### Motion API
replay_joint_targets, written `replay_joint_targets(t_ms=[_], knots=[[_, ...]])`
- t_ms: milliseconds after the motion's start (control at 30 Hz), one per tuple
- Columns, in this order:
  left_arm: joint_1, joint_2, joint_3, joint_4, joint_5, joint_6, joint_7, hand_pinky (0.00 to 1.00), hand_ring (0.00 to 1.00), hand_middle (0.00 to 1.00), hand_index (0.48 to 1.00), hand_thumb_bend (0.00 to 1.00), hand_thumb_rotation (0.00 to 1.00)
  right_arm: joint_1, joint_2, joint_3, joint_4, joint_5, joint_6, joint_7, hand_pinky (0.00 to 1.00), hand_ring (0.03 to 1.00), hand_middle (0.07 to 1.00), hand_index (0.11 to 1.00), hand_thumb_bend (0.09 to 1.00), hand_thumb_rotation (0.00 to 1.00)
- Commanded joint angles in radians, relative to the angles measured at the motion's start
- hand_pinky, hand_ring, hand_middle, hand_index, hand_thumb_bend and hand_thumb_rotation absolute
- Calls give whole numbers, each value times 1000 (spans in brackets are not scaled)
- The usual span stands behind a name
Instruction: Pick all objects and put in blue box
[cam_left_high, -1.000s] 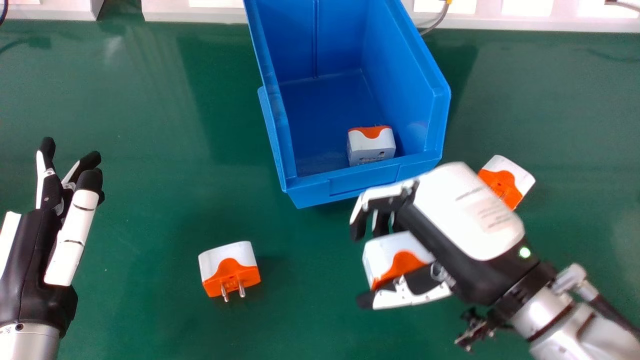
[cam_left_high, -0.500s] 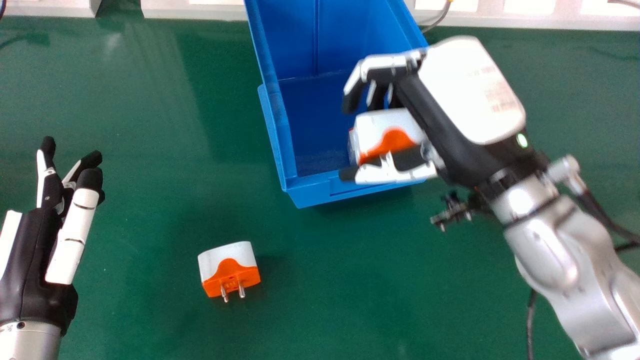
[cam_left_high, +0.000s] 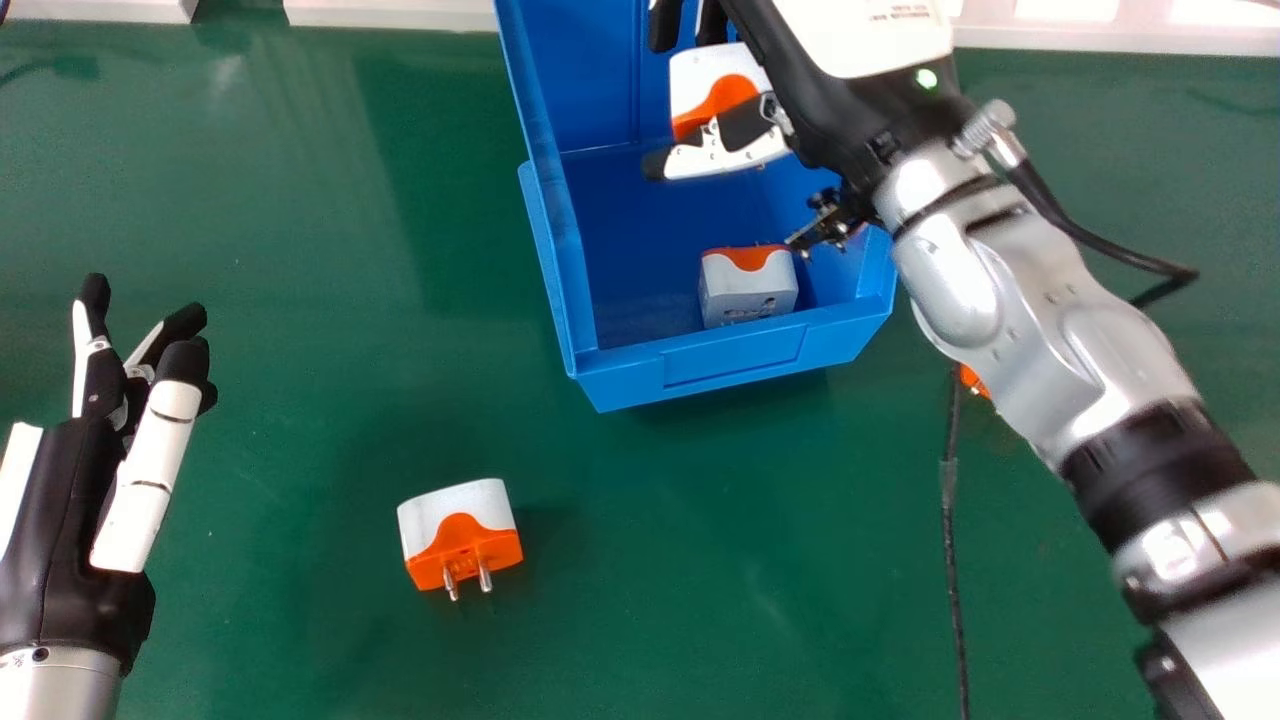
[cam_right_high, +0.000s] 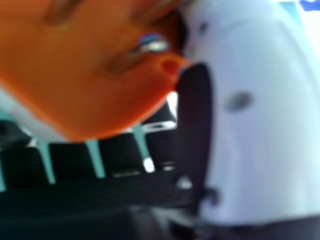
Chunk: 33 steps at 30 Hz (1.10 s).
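My right hand is over the back part of the blue box, its fingers and thumb curled round a white and orange plug. In the right hand view the plug lies against the thumb of my right hand. Another plug rests inside the box near its front wall. On the green table, left of the box's front, sits a third plug, prongs facing the near edge. Part of one more orange plug peeks out beside my right forearm. My left hand stays at the left, fingers relaxed.
The silver right forearm spans the table from the lower right to the box. A black cable hangs beside it. White panels line the table's far edge.
My right hand has moved away from the robot with its plug, from in front of the box to above its back part. The forearm now covers most of the plug at the right.
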Motion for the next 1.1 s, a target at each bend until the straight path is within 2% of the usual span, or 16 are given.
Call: replay_joint_targets(t_ms=[0, 133, 200, 300, 333, 433, 500, 667, 900, 933, 1000, 1067], knots=[[8, 6, 2, -22, -8, -20, -4, 901, 924, 923, 928, 637, 844, -88, 24, 11, 59, 16, 28, -1, 112, 158, 223, 470, 485, 151], [16, -1, 0, -37, -5, -13, 4, 885, 913, 914, 918, 621, 841, -152, 54, 38, 174, 24, 65, 23, 155, 214, 289, 472, 485, 151], [20, -4, -2, -44, -6, -9, 5, 891, 914, 914, 918, 626, 837, -171, 63, 54, 212, 20, 84, 24, 148, 204, 275, 472, 485, 150], [20, -2, -1, -37, -14, -19, -4, 896, 919, 916, 920, 624, 838, -195, 73, 87, 243, 6, 140, 62, 160, 221, 296, 475, 485, 150], [18, 0, 0, -31, -10, -25, -5, 893, 918, 915, 918, 624, 836, -201, 80, 97, 253, 4, 162, 66, 165, 229, 304, 475, 484, 150], [15, 0, 0, -24, -11, -32, -7, 878, 912, 909, 911, 620, 836, -215, 93, 125, 277, 0, 206, 78, 168, 240, 313, 475, 485, 155], [16, -3, 0, -27, -17, -30, -8, 881, 914, 909, 909, 636, 825, -218, 100, 138, 284, 2, 222, 81, 176, 252, 322, 474, 486, 154], [24, -10, -8, -46, -1, -20, 9, 874, 909, 908, 908, 639, 831, -220, 107, 161, 288, 12, 234, 104, 265, 380, 461, 483, 485, 151], [27, -16, -18, -60, 11, -21, 21, 883, 917, 914, 913, 607, 846, -215, 116, 167, 286, 21, 244, 102, 306, 442, 525, 487, 490, 141], [28, -17, -19, -61, 11, -20, 23, 882, 916, 914, 912, 604, 847, -214, 120, 167, 285, 22, 251, 100, 306, 442, 525, 488, 491, 138], [28, -19, -22, -63, 12, -18, 27, 881, 915, 912, 909, 607, 844, -213, 126, 174, 283, 13, 269, 95, 274, 389, 468, 485, 495, 142], [27, -17, -25, -61, 13, -20, 28, 882, 917, 915, 911, 615, 846, -211, 120, 199, 272, -14, 278, 91, 332, 447, 527, 490, 498, 155]])
